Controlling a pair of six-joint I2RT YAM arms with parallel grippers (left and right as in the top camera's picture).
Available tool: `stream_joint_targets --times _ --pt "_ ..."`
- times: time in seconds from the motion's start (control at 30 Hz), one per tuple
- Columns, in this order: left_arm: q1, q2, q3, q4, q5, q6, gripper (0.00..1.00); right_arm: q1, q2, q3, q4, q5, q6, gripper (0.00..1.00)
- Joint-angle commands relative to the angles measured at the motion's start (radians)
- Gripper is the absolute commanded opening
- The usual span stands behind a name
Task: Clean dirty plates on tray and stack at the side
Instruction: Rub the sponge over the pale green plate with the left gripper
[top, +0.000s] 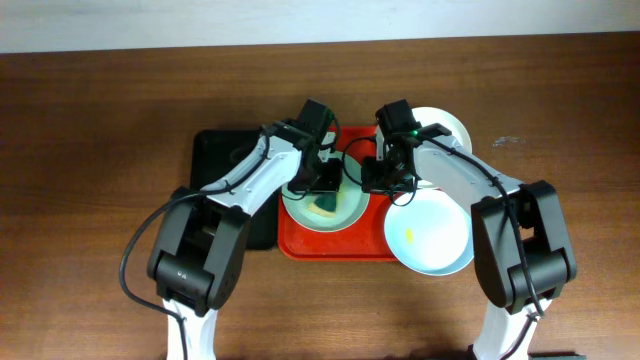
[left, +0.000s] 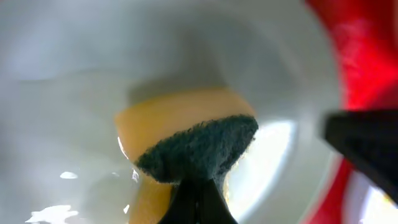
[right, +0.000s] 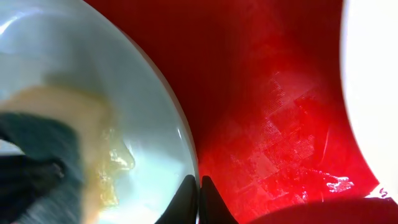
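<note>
Left fingers (left: 198, 208) are clamped tight on a yellow sponge (left: 186, 118) with a dark green scouring face, pressing it into the middle of a pale mint-blue round plate (left: 81, 68). Right fingers (right: 186, 202) are pinched together on that plate's rim. It sits on the red rectangular plastic tray (right: 267, 93). A second mint-blue plate (top: 430, 235), smeared yellow, overhangs the tray's right front corner. A white plate (top: 452, 124) lies at the back right corner.

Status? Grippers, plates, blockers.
Left gripper shut on sponge, pressed into mint plate on tray. Right gripper shut on its rim. Second plate, yellow smear, at tray's right edge; white plate behind. Nothing blocking.
</note>
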Motion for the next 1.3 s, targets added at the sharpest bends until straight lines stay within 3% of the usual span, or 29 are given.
stream_joint_targets --times 0.0,0.1,0.27,0.6,0.87,1.13,1.23,1.27 --pt "0.011 0.013 0.032 -0.006 0.184 0.027 0.00 0.001 0.012 -0.012 -0.002 0.013 -0.011 0.04" --pt "0.042 -0.031 0.068 -0.017 0.134 0.027 0.00 0.001 0.012 -0.012 -0.005 0.013 -0.011 0.04" --pt "0.059 -0.137 0.085 -0.023 -0.136 0.027 0.00 0.001 0.012 -0.012 -0.005 0.013 -0.011 0.04" --pt "0.046 -0.104 0.028 -0.048 -0.236 -0.026 0.00 0.001 0.012 -0.012 -0.003 0.013 -0.011 0.04" --pt "0.041 0.019 -0.008 -0.042 -0.225 -0.045 0.00 0.001 0.012 -0.012 -0.003 0.013 -0.011 0.04" --pt "0.005 0.024 -0.007 -0.003 0.096 0.001 0.00 0.001 0.012 -0.012 -0.003 0.013 -0.011 0.04" --pt "0.009 -0.010 0.002 0.003 0.071 0.001 0.00 0.001 0.012 -0.012 -0.004 0.013 -0.011 0.04" --pt "0.018 -0.061 0.011 0.004 -0.003 -0.003 0.00 0.001 0.012 -0.012 -0.004 0.013 -0.011 0.04"
